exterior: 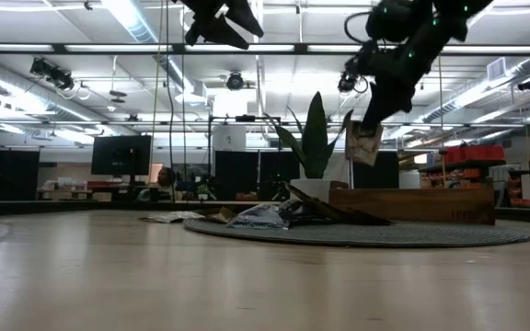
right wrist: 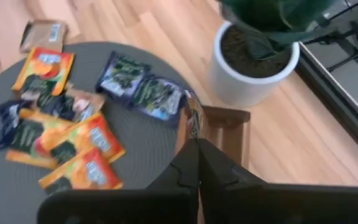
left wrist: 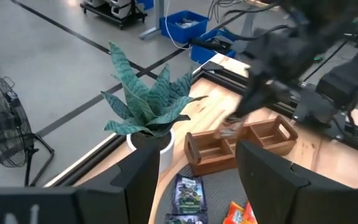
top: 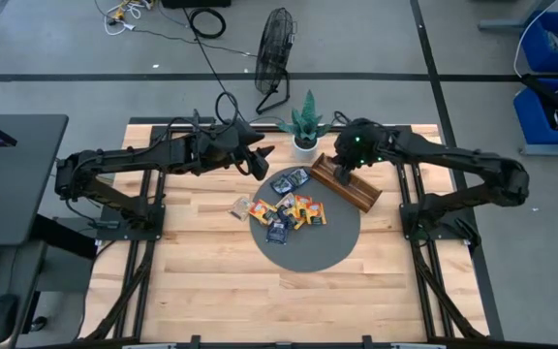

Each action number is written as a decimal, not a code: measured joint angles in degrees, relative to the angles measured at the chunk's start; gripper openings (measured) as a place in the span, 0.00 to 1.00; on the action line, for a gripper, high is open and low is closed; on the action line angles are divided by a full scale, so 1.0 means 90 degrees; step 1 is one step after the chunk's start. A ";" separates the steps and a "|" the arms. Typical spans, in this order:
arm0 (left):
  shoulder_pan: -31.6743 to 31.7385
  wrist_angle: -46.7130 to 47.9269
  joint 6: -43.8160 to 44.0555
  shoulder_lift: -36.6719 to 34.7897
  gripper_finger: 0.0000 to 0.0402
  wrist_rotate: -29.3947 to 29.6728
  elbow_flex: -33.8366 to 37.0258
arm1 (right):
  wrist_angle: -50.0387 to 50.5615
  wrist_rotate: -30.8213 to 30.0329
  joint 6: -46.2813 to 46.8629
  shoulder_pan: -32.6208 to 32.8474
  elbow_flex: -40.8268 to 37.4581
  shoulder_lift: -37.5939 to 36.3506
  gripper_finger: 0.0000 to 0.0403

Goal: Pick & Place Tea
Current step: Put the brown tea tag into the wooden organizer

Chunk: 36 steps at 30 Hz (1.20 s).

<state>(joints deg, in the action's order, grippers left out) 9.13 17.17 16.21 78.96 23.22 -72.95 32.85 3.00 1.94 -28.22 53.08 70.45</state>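
Several tea sachets (top: pixel 284 213), dark blue and orange-yellow, lie in a loose heap on a round grey mat (top: pixel 327 247); a pale one (top: pixel 239 206) lies just off the mat's left rim. My right gripper (exterior: pixel 368 115) is shut on one sachet (exterior: pixel 363 142), above the left end of the long wooden compartment tray (top: pixel 352 184). My left gripper (left wrist: pixel 194 165) hangs open and high above the table's far left part, with nothing between its fingers. My right gripper pinches the sachet's upper edge (right wrist: pixel 195 134) between its two shut fingers, coming from above and slanting down. The sachet hangs below the fingertips, seen edge-on in the right wrist view, clear of the tray (right wrist: pixel 225 127) and the mat.
A potted plant (top: pixel 305 124) in a white pot stands at the table's far edge, close to the tray's left end. A floor fan (top: pixel 277 48) stands beyond the table. Bare wood lies in front of the mat toward the near edge.
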 joint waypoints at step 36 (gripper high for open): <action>0.0000 0.0000 0.0179 0.0002 0.54 -0.0233 0.0005 | -0.0917 0.0726 -0.0714 -0.1216 -0.0289 0.1671 0.02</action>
<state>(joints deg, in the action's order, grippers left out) 9.13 17.17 17.82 78.98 21.12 -72.90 24.60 9.54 -4.48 -39.16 50.48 85.49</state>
